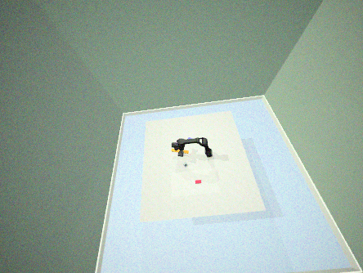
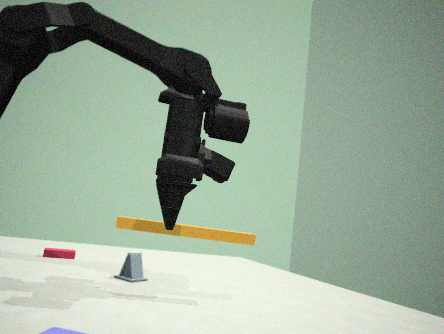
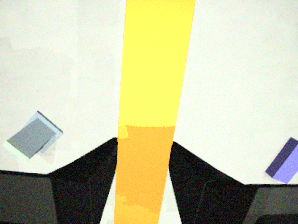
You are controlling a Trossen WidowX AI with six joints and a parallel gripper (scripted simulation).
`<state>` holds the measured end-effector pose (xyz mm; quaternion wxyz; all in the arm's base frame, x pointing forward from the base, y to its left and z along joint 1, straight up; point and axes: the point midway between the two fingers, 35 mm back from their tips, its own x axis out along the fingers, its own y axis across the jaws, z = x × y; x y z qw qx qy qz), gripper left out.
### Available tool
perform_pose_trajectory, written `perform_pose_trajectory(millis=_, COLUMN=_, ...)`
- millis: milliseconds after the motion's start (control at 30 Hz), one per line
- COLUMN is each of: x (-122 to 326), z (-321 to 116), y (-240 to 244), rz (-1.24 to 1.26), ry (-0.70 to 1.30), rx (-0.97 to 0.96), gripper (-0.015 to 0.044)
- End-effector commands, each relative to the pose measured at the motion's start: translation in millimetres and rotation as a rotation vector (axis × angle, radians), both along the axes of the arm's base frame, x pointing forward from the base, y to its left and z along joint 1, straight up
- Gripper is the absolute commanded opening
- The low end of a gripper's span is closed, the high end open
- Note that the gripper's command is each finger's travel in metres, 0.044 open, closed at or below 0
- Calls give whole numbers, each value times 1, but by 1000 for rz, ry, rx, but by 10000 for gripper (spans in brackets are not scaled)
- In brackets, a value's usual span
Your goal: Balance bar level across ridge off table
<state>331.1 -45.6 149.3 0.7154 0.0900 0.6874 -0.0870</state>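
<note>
The orange-yellow bar (image 1: 185, 152) (image 2: 215, 235) (image 3: 154, 65) is up in the air, clear of the table. It slopes slightly down to the right in the exterior view. My gripper (image 2: 170, 228) (image 3: 143, 145) points down and is shut on the bar, one finger on each side, left of its middle in the exterior view. The small grey-blue ridge (image 1: 185, 165) (image 2: 133, 268) (image 3: 32, 138) stands on the table (image 1: 163, 204) (image 2: 240, 295), lower than the bar, with nothing on it. In the wrist view it lies left of the bar.
A red block (image 1: 198, 181) (image 2: 59, 253) lies on the table, beyond the ridge to the left in the exterior view. A blue-purple block (image 1: 189, 138) (image 2: 62, 331) (image 3: 288, 167) lies on the side of the bar away from the ridge, at the right edge of the wrist view.
</note>
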Motion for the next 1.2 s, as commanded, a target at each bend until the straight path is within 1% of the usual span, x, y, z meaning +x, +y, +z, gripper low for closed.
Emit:
perform_pose_trajectory(millis=0, x=-2, z=0, y=14, rz=-62, ry=7, rx=0, gripper=0)
perform_pose_trajectory(millis=1167, x=-31, z=2, y=148, rz=-652, ry=12, rx=33, gripper=0)
